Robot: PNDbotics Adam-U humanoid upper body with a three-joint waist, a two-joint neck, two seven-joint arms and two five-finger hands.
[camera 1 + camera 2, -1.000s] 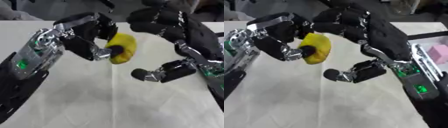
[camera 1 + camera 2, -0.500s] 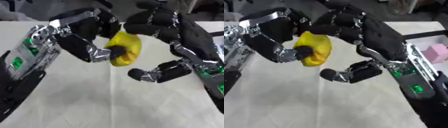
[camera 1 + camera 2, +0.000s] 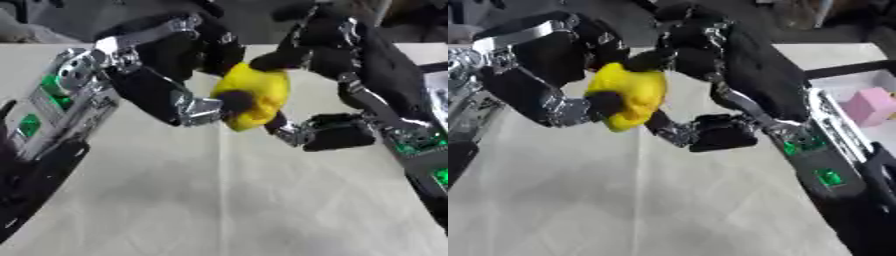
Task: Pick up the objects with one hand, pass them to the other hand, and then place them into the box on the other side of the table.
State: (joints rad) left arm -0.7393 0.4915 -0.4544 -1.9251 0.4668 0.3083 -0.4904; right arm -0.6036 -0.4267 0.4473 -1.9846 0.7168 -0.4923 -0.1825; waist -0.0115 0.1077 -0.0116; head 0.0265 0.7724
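Right hand has now closed in around the rounded yellow soft object still pinched by left hand above the desk, so handover is underway.

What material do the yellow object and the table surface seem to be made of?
The yellow object, held between the left hand and the right hand, looks like matte foam or soft plastic: smooth, rounded, no glare. I cannot tell which. The table seems covered in pale cloth, judging by its faint creases.
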